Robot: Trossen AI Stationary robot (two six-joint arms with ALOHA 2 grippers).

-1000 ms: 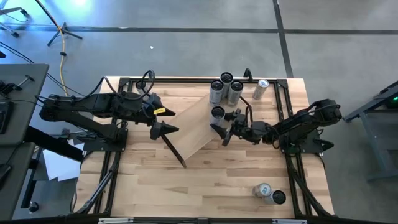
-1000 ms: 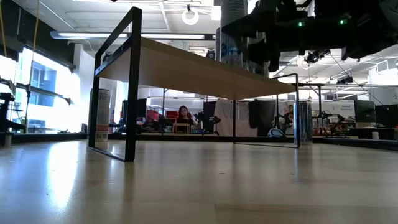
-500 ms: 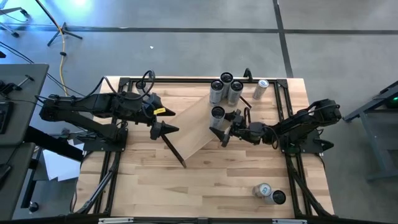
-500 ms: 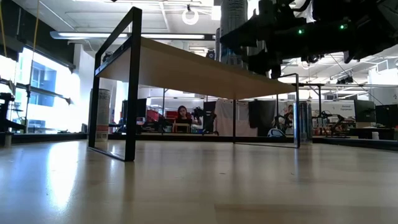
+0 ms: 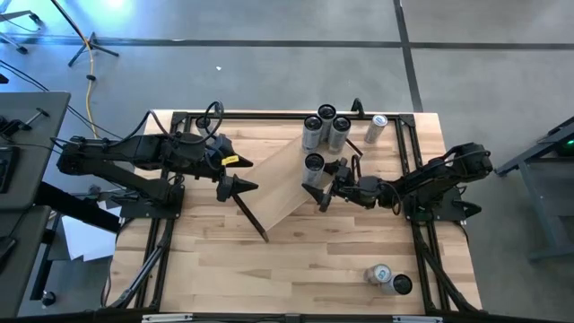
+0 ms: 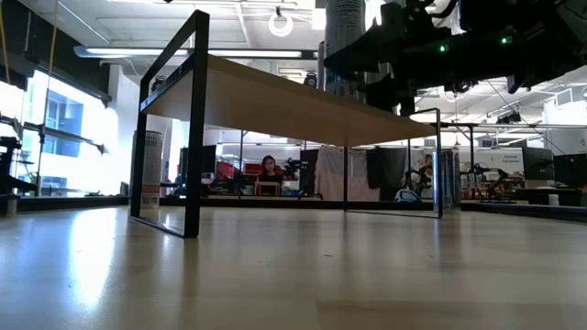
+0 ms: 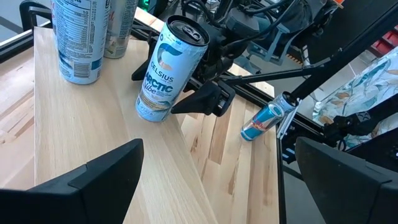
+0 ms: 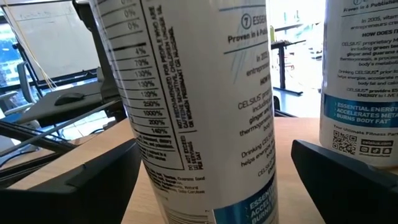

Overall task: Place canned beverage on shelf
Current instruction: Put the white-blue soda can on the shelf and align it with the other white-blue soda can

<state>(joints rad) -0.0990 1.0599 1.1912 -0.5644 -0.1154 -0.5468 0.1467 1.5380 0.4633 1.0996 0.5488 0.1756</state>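
Since a second ago, my right gripper's fingers have spread wider. Left of the shelf (image 5: 285,184), my left gripper (image 5: 240,187) hovers, jaws wide, empty. On the shelf, the white can (image 5: 314,168) stands upright; just right of it, my right gripper (image 5: 325,191) straddles it, fingers apart.

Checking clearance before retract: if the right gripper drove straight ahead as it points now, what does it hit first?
The white can standing on the shelf, between the right gripper's open fingers. Other cans stand farther along the shelf.
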